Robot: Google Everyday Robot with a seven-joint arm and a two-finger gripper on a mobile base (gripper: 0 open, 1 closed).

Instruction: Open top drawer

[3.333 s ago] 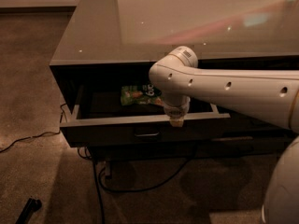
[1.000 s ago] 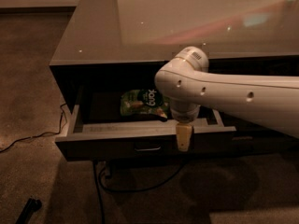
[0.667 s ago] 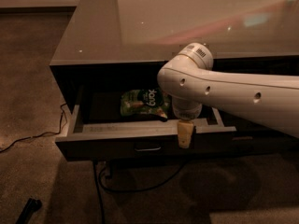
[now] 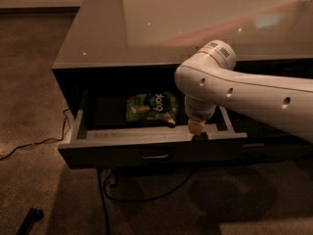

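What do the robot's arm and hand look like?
The arm is a thick, smooth, cream-white tube with a rounded elbow, small dark round holes along its side and a dark ribbed patch on the end cap. The hand, at the front edge of the top drawer, is short and yellowish-beige.

Inside the top drawer (image 4: pixel 110 154) lies a snack bag (image 4: pixel 151 106), the gripper (image 4: pixel 196 127) right of it at the front rim.
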